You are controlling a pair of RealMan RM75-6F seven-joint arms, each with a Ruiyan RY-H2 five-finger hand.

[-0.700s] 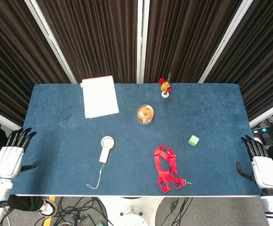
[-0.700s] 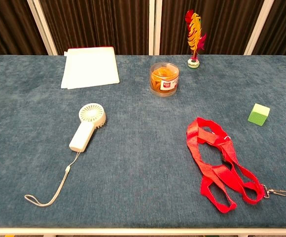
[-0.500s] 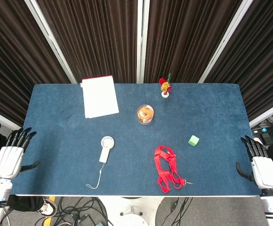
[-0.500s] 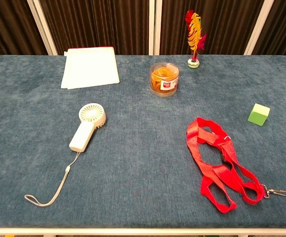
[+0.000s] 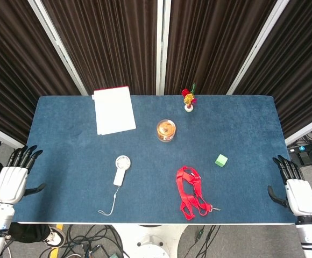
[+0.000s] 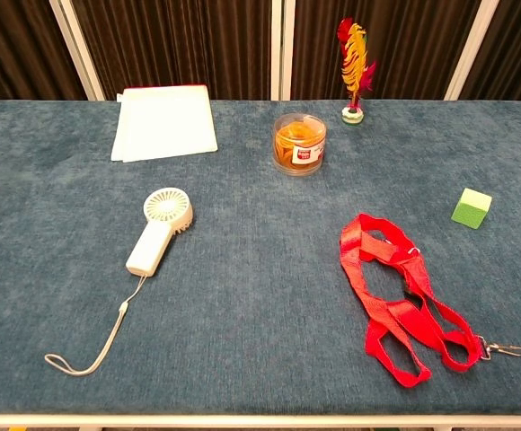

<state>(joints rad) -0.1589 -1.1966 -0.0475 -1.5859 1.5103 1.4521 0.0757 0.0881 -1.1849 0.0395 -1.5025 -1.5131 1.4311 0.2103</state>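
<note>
My left hand (image 5: 12, 180) hangs open beside the table's left edge in the head view, fingers apart and holding nothing. At the right edge my right hand (image 5: 295, 191) is open too, also holding nothing. Neither hand shows in the chest view. On the blue table (image 5: 64, 156) lie a white handheld fan (image 5: 120, 170) (image 6: 158, 231) with a wrist cord, a red lanyard (image 5: 190, 192) (image 6: 401, 299) with a metal clip, and a green cube (image 5: 221, 160) (image 6: 471, 207). The fan is the thing nearest the left hand; the cube is nearest the right hand.
A clear jar with orange contents (image 5: 166, 130) (image 6: 299, 144) stands mid-table. Behind it is a feathered shuttlecock (image 5: 188, 99) (image 6: 354, 70). A white booklet with a red edge (image 5: 113, 109) (image 6: 164, 122) lies at the back left. Dark curtains close off the far side.
The right hand has shifted slightly inward and down at the table's right edge. Nothing on the table has moved.
</note>
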